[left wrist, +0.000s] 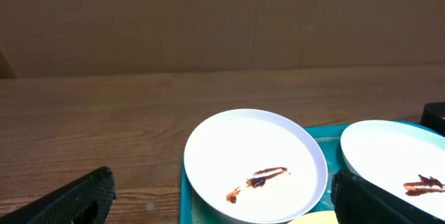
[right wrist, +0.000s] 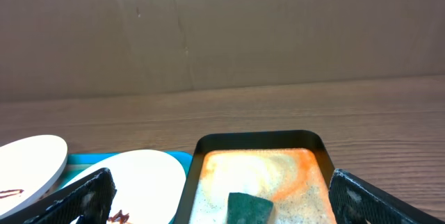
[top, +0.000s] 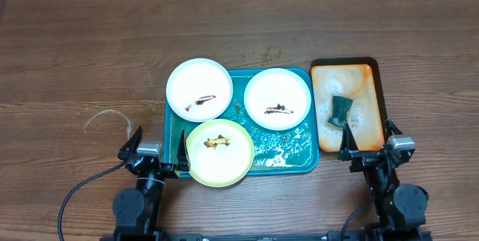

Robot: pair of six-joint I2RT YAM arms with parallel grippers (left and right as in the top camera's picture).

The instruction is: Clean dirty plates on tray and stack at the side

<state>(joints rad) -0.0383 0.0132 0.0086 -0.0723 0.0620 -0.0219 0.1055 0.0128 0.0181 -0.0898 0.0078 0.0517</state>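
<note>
Three smeared plates sit on the teal-blue tray (top: pixel 308 162): a white plate (top: pixel 199 88) at the back left, a white plate (top: pixel 278 99) at the back right, and a pale yellow-green plate (top: pixel 218 152) at the front, overhanging the rim. My left gripper (top: pixel 156 150) is open and empty at the tray's front left corner. In the left wrist view the tray (left wrist: pixel 185 200) holds the left white plate (left wrist: pixel 254 165) between the open fingers (left wrist: pixel 221 200), with the other white plate (left wrist: pixel 396 165) at the right. My right gripper (top: pixel 370 148) is open and empty.
A smaller orange-brown dark-rimmed tray (top: pixel 370 69) with foamy water stands right of the teal tray. A dark green sponge (top: pixel 340 111) lies in it; both tray (right wrist: pixel 259 140) and sponge (right wrist: pixel 249 208) show in the right wrist view between the fingers (right wrist: pixel 221 200). A white ring mark (top: pixel 105 121) is on the wood at left.
</note>
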